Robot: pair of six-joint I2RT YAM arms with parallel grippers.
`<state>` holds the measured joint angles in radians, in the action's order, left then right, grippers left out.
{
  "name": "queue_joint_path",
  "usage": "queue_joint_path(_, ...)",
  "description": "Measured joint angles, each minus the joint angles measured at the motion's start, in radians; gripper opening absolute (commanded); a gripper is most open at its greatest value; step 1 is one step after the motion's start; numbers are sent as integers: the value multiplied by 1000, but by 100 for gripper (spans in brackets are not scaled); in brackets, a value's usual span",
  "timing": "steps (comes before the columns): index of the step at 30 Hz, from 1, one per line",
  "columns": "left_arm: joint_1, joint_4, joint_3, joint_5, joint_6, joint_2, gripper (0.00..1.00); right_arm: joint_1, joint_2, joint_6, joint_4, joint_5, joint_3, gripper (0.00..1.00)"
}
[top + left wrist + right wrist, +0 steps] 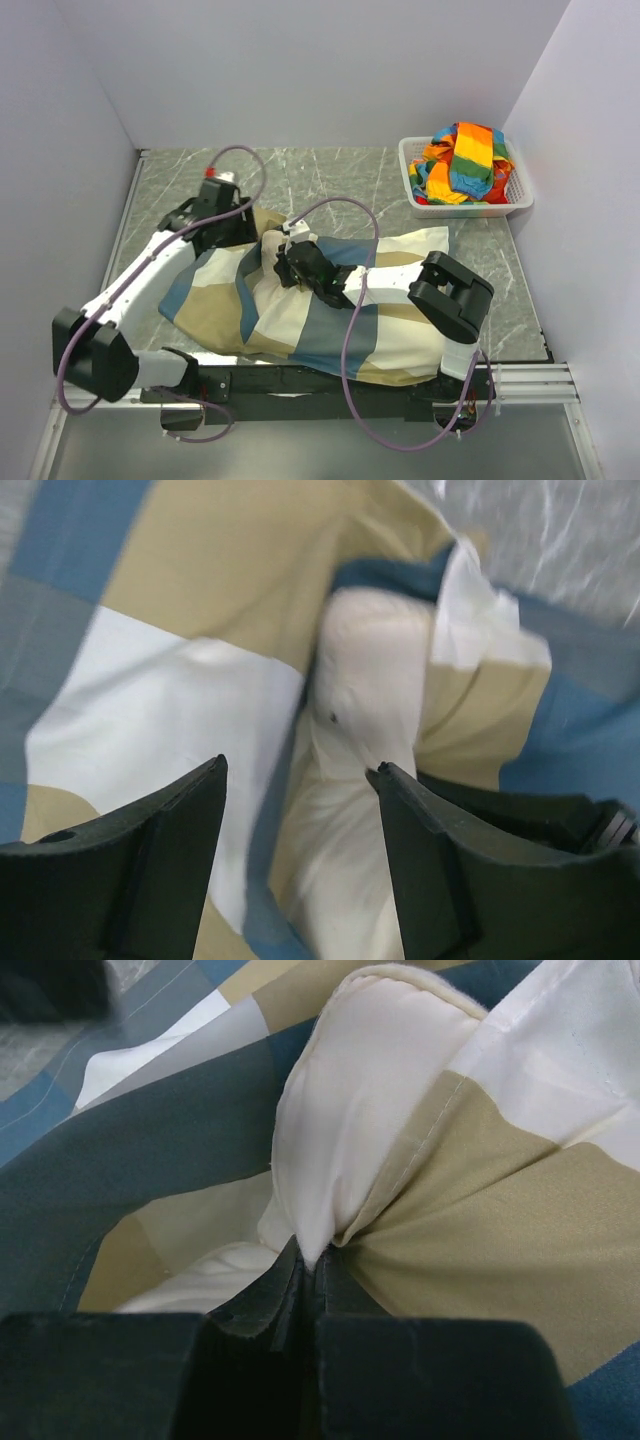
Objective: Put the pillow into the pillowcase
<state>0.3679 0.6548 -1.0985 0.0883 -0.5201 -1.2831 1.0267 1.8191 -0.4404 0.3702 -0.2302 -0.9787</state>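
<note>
The blue, tan and off-white pillowcase lies bunched across the near middle of the table, bulging with the pillow inside. A cream corner of the pillow pokes out of the case's open end. My right gripper is shut on that white fabric, right beside the tan hem; from above it sits at the case's left-centre. My left gripper is open just over the same pillow corner and touches nothing. It hangs over the case's left part, just left of my right gripper.
A white basket holding a rainbow-striped cloth stands at the back right, near the right wall. Grey walls close in the marbled table on three sides. The arms' base rail runs along the near edge.
</note>
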Motion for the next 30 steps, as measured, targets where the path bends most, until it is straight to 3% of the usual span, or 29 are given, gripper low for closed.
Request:
queue_joint_path(8, 140, 97, -39, 73, 54, -183, 68, -4, -11, -1, 19, 16, 19, 0)
queue_joint_path(18, 161, 134, -32, 139, 61, -280, 71, -7, -26, -7, 48, 35, 45, 0)
queue_joint_path(21, 164, 128, -16, 133, 63, -288, 67, -7, -30, -8, 52, 39, 50, 0)
queue_joint_path(22, 165, 129, -11, 133, 63, -294, 64, -7, -31, -8, 52, 40, 50, 0)
queue_joint_path(25, 166, 121, -4, 135, 58, -335, 35, -8, -31, -8, 52, 42, 50, 0)
queue_joint_path(26, 166, 116, -2, 135, 55, -353, 14, -8, -32, -9, 52, 43, 50, 0)
queue_joint_path(27, 166, 112, -1, 133, 55, -372, 2, -9, -33, -11, 52, 45, 51, 0)
queue_joint_path(30, 163, 89, -2, 115, 45, -424, 1, -9, -48, -11, 51, 54, 61, 0)
